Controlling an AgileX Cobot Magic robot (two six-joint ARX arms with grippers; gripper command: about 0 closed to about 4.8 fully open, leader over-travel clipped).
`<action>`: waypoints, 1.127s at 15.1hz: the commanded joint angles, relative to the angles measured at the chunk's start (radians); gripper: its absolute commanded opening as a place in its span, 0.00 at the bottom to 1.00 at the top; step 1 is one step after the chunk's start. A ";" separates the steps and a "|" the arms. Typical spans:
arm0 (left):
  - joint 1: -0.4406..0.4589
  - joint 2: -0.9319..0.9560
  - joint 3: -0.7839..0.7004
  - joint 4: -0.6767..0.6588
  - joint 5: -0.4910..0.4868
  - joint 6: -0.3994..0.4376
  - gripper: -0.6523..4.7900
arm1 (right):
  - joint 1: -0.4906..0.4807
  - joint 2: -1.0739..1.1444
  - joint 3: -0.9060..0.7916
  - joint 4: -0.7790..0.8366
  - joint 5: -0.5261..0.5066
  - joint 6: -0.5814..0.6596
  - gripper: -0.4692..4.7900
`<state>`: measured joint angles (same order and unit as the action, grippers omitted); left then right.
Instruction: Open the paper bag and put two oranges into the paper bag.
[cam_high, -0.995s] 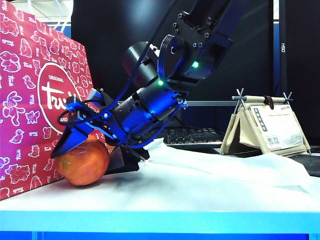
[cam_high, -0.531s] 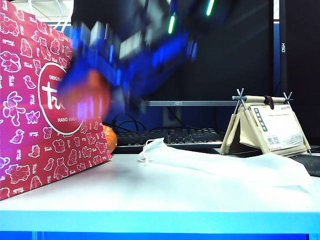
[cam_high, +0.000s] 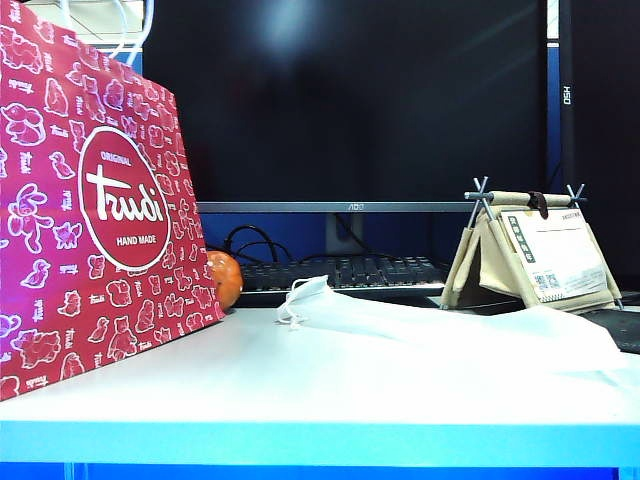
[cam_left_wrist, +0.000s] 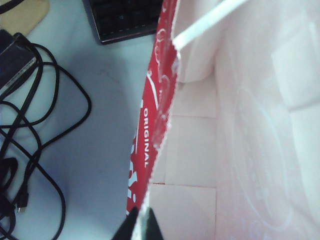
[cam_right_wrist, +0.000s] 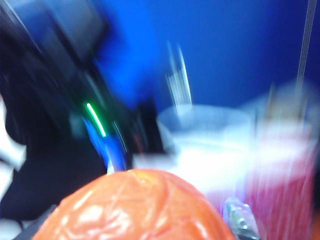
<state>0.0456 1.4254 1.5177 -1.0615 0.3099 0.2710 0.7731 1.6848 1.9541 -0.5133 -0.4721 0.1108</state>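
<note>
The work surface is a pale white-blue table (cam_high: 330, 390) with a blue front edge. Behind it stand a dark monitor (cam_high: 350, 100), a black keyboard (cam_high: 350, 272), and toward the back right a small beige fabric tent-shaped stand (cam_high: 530, 255). A flat white fabric bag (cam_high: 450, 330) lies across the middle of the table.

The large magenta-red paper bag with white bear prints and a round "Trudi" logo (cam_high: 90, 210) stands upright at the left edge, long axis vertical, mouth up, printed face turned toward the table's middle. One round orange fruit (cam_high: 225, 278) rests on the table just behind the bag's far right corner, partly hidden by it.

The left gripper (cam_left_wrist: 140, 227) is clenched on the paper bag's top rim, above its open white interior. Black cables (cam_left_wrist: 30, 150) lie on the table outside the bag.

The right gripper (cam_right_wrist: 135, 220) grasps a second glossy orange fruit (cam_right_wrist: 135, 205); its surroundings are blurred.
</note>
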 joint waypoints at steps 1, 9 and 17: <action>-0.001 -0.002 0.003 0.000 0.013 -0.021 0.11 | 0.002 0.048 0.172 0.025 -0.068 0.066 0.08; -0.001 -0.002 0.003 -0.011 0.183 -0.021 0.11 | 0.023 0.330 0.383 0.017 -0.159 0.132 0.08; -0.001 -0.002 0.003 -0.023 0.268 -0.021 0.11 | 0.019 0.426 0.383 -0.065 -0.084 0.124 0.08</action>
<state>0.0448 1.4261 1.5177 -1.0904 0.5385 0.2497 0.7921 2.1120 2.3318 -0.5671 -0.5900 0.2409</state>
